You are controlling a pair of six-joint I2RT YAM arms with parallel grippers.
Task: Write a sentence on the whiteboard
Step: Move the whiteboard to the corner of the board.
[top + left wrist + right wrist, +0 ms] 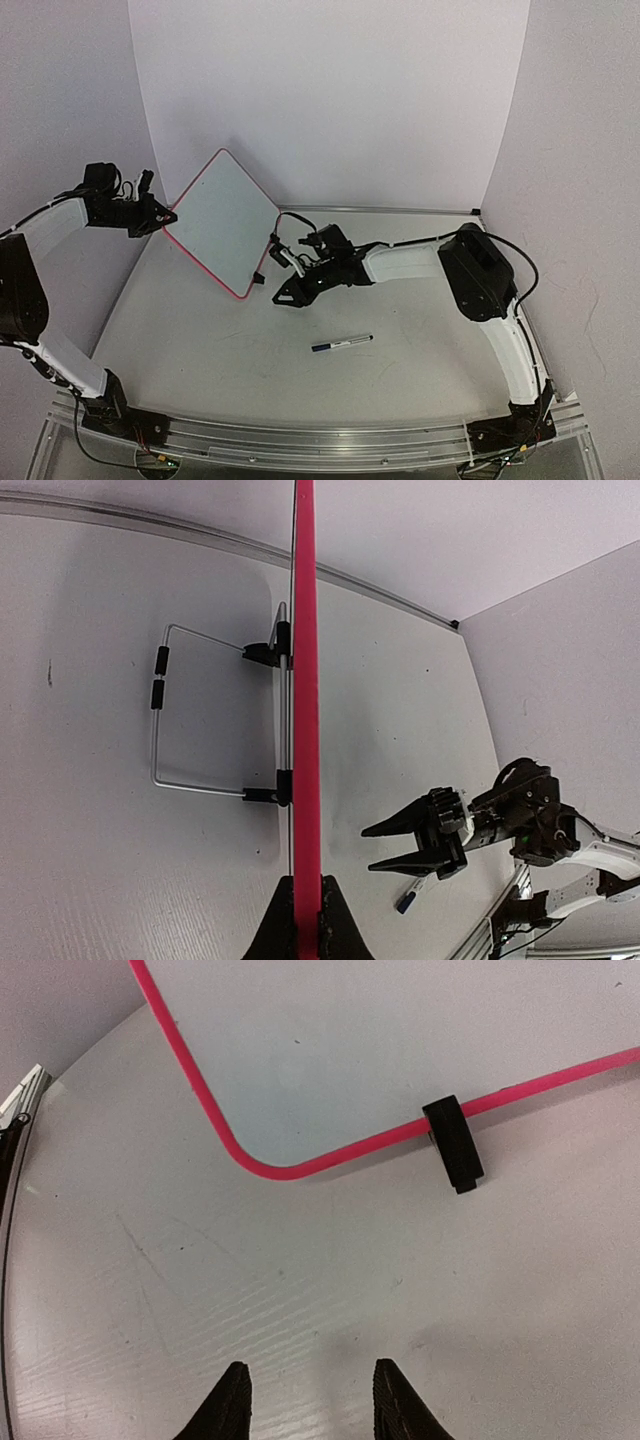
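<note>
Whiteboard (222, 220) stands back-left on the surface, leaning on a wire stand (158, 693). Blank face points twd the right arm; long axis prob. along the lower edge, diagonal. Looks light, stiff, slick, tippy, so hold by the frame. Left pincer (306, 920) clamps the frame edge. Right pincer (308, 1370) is open and empty.

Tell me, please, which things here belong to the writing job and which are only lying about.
For the job:
- whiteboard, blank
- marker, lying on the table
- left claw, shut on the whiteboard's edge
- right claw, open and empty

Only there:
- backdrop
- rail at the near edge
</note>
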